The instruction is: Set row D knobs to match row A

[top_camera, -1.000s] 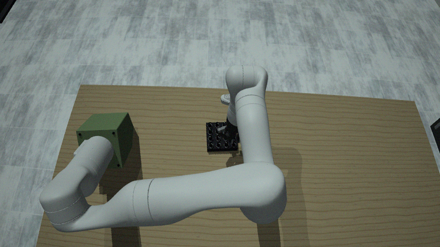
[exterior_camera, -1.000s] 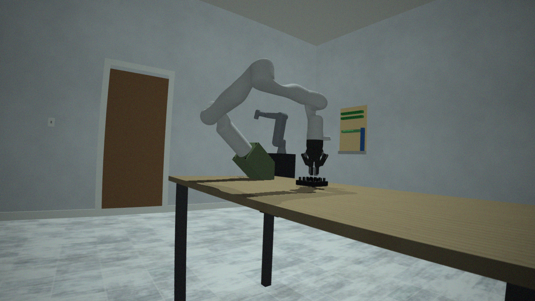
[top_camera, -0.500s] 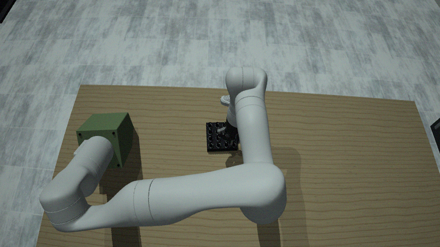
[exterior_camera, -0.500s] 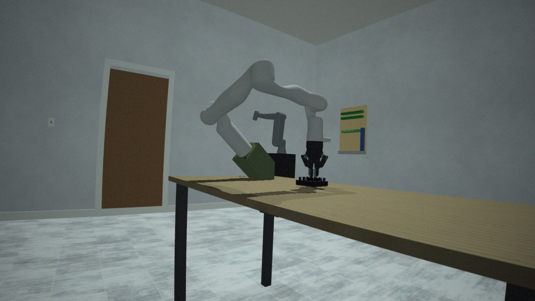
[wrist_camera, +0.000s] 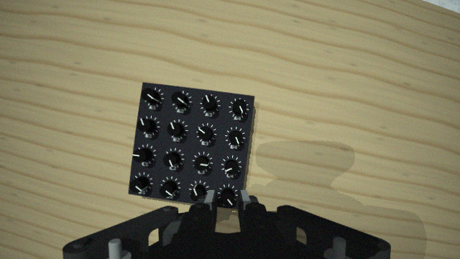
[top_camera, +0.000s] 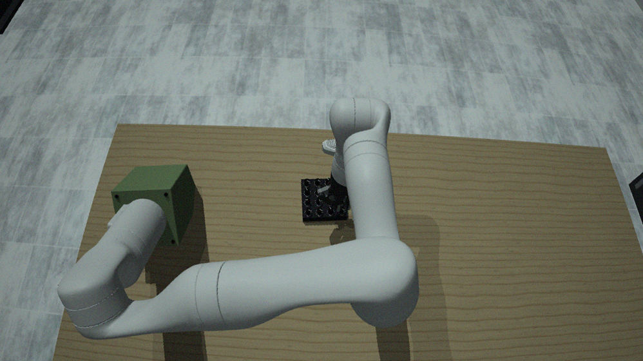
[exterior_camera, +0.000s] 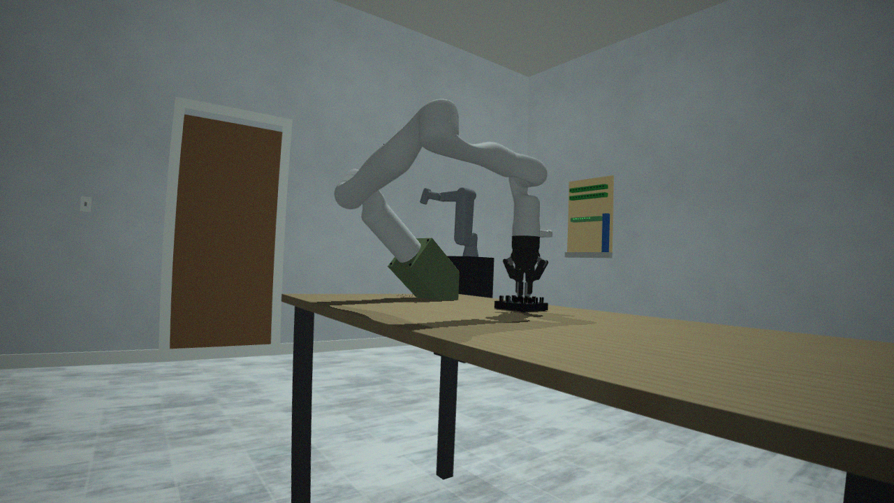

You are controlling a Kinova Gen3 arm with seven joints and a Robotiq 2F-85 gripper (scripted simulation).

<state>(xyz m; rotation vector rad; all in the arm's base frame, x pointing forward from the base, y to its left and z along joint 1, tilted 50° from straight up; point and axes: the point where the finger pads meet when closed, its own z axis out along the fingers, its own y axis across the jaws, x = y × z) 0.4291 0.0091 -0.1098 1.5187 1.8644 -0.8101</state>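
On the surface [top_camera: 510, 222] [exterior_camera: 687, 350] [wrist_camera: 341, 65], the knob box [top_camera: 310, 217] [exterior_camera: 520, 307] [wrist_camera: 187, 119] is seen upright, its lower-left names blurred; knob D4 [wrist_camera: 227, 197] is framed by the narrowly parted, unclamped fingers of the end effector [exterior_camera: 524, 293] [wrist_camera: 227, 201], its lower marks hard to make out.

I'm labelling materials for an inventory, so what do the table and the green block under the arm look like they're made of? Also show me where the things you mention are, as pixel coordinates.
Table [top_camera: 510, 222] [exterior_camera: 625, 350] [wrist_camera: 341, 72]: probably wood or wood-look laminate, matte, with wavy grain.
Green block [top_camera: 155, 177] [exterior_camera: 431, 275]: possibly painted metal or plastic; flat, even colour leaves it open.
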